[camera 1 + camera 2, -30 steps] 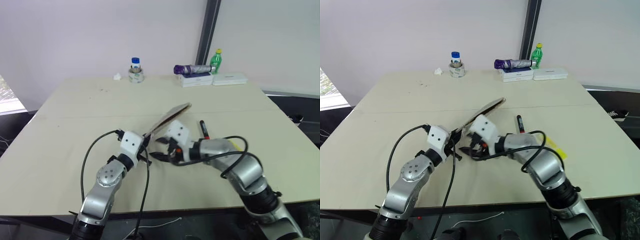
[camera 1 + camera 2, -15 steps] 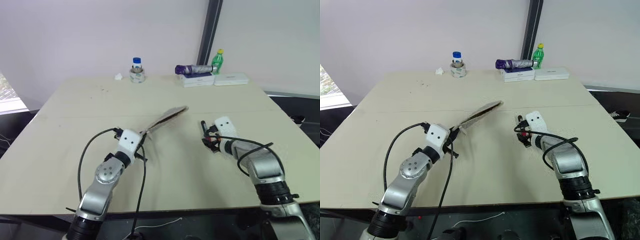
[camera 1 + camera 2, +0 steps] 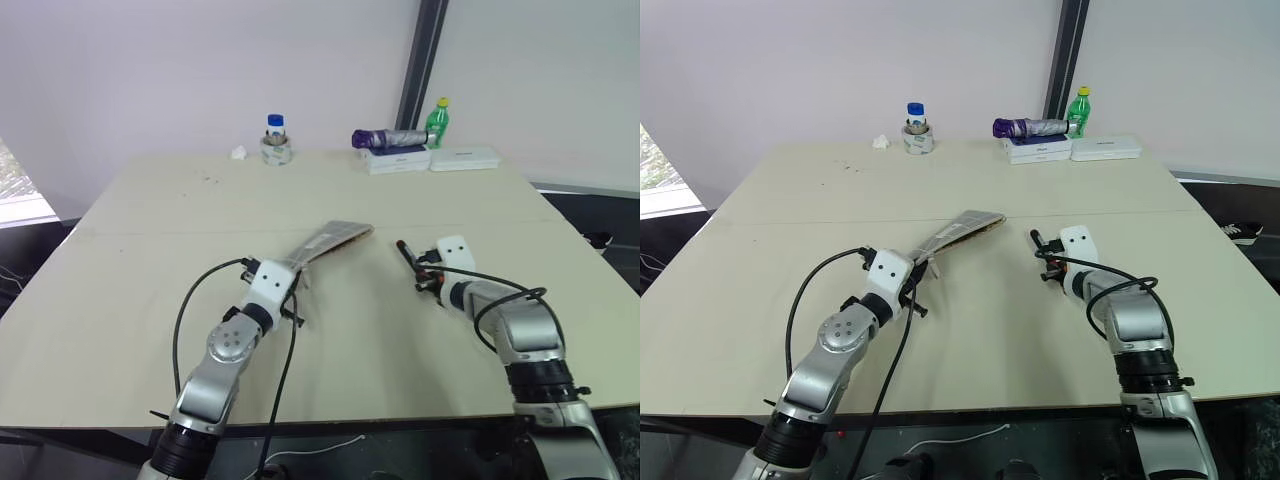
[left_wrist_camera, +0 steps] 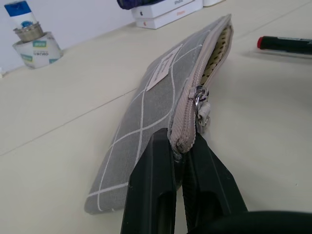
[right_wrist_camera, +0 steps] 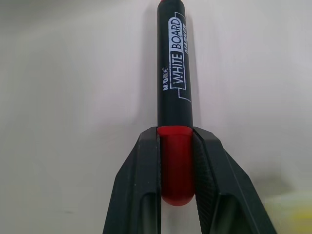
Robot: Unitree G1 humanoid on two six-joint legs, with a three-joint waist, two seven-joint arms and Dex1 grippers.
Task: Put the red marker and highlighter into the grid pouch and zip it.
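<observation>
From the left eye view, the left gripper (image 3: 293,283) was clamped on the near end of the flat grey fabric grid pouch (image 3: 330,240), which slanted away to the far right over the pale tabletop (image 3: 140,260). Over on the right, the right gripper (image 3: 422,277) sat on the slim black marker with the red cap (image 3: 407,255), just right of the pouch's far end.

Right eye view, same layout: a blue-capped jar (image 3: 915,128) and a green bottle (image 3: 1077,106) stood along the table's far edge.

Left wrist view, and there it was: both black fingers (image 4: 156,185) pinched shut on the pouch's zipper edge at its near corner. The metal zipper pull (image 4: 200,97) hung just beyond the fingertips, and the mouth gaped open past it. The marker lay beyond, apart from the pouch.

Right wrist view: the fingers (image 5: 146,175) had the marker's red cap squeezed between them, the black barrel running straight out ahead. A blurred yellow patch at the corner looked like the highlighter (image 5: 292,214), just beside.
</observation>
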